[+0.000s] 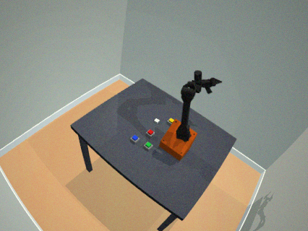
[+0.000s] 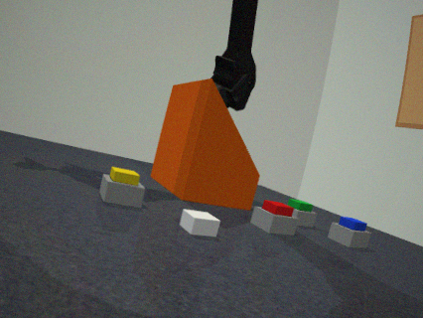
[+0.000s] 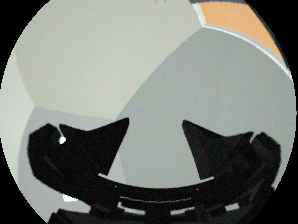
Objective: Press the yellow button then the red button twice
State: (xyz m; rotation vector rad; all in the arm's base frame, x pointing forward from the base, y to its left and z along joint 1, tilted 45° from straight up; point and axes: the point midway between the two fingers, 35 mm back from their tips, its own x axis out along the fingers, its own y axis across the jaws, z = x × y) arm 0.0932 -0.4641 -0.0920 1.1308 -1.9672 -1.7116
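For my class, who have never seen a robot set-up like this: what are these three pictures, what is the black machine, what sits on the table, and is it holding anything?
The black machine is a jointed robot arm bolted to an orange base on a dark table. One picture looks down from high above, one looks from low beside the table, and one comes from a camera on the arm's wrist. On the table are four push-buttons: yellow button, red button, green button and blue button, plus a small white block. The gripper, its two-fingered hand, is raised high, open and holding nothing.
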